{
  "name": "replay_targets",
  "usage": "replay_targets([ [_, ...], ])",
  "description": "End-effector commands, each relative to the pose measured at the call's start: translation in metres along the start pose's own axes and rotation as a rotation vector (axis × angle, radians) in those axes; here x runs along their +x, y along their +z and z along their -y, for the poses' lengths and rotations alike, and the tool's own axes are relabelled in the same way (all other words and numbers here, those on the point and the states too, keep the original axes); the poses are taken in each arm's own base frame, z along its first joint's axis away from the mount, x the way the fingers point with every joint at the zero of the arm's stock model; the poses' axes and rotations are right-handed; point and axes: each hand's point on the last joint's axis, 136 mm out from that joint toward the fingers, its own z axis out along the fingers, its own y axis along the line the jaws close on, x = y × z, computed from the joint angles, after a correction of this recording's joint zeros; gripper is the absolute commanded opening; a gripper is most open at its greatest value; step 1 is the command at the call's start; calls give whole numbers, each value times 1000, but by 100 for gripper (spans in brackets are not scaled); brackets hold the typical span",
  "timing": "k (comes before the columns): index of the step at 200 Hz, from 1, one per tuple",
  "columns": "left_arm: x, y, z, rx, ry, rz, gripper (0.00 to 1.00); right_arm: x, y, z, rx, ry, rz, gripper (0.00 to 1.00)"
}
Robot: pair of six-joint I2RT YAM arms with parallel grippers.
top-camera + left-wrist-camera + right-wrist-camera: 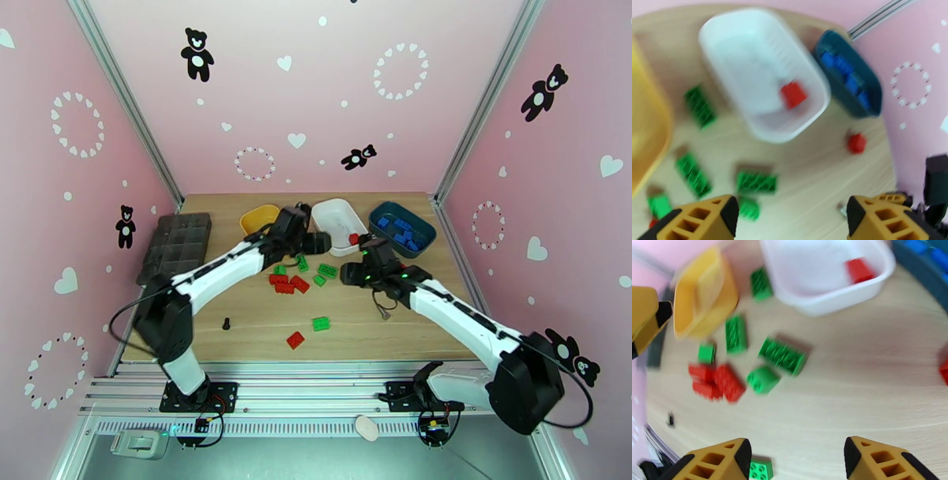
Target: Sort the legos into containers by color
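Nearest on the bench (379, 331) lie a lone red brick (295, 339) and a lone green brick (321, 323), with a dark screw (226, 322) off to their left. Farther in, a red cluster (284, 283) sits just beside the scattered green bricks (327, 271), and both arms reach over this middle ground. The left tool (792, 215) stands wide with nothing between its fingers, just near of the white tub (782, 136). The right tool (796, 457) is likewise wide and empty, with a small green brick (761, 469) just beside one finger. A stray red brick (856, 143) lies on the bench just near of the teal tub (853, 108). Farthest is the row of tubs. The yellow tub (257, 213) on the left looks empty, though the wrist views are too blurred to be sure. The white tub in the middle holds a sorted red brick (793, 94), and the teal tub on the right holds the blue bricks (399, 229). The step in hand looks like choosing the next brick. It is best to take one at a cluster's edge, square the fingers across its short sides and descend straight so neighbours are not nudged. The arms should work apart, since the tools are close.
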Motion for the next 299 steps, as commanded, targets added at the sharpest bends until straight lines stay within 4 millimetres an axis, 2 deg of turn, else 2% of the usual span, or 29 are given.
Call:
replay_targets([
  [1,46,-6,-35,-119,34,-66,75,29,15,-1,67,-69,-70,69],
  [18,77,-15,-50,-149,39,-111,75,44,25,-10,64,-100,-103,69],
  [37,108,-27,-54,-142,70,-154,76,58,31,-15,58,-116,-127,70],
  [53,134,-37,-56,-143,113,-187,79,66,31,-11,64,-110,-137,70],
  [60,141,-43,-51,-130,138,-190,80,69,29,-8,68,-106,-134,71],
  [65,157,-45,-59,-141,149,-217,81,69,28,-6,70,-104,-131,71],
  [87,184,-55,-57,-109,208,-244,83,72,18,2,85,-99,-117,73],
  [108,207,-55,-57,-107,274,-285,81,72,7,7,97,-100,-102,74],
  [135,232,-45,-64,-151,348,-354,77,70,-3,11,102,-97,-84,74],
  [157,239,-39,-57,-171,405,-372,75,71,-7,12,100,-91,-80,74],
  [183,249,-34,-60,-222,443,-401,66,73,-10,15,102,-86,-75,74],
  [228,252,-30,-63,-263,454,-396,53,70,-13,16,103,-82,-63,74],
  [241,250,-30,-62,-272,460,-393,46,71,-13,17,105,-81,-65,74],
  [267,241,-34,-60,-280,463,-363,35,70,-13,17,102,-76,-62,74],
  [299,210,-35,-44,-202,402,-288,33,67,-10,12,52,-58,-52,74],
])
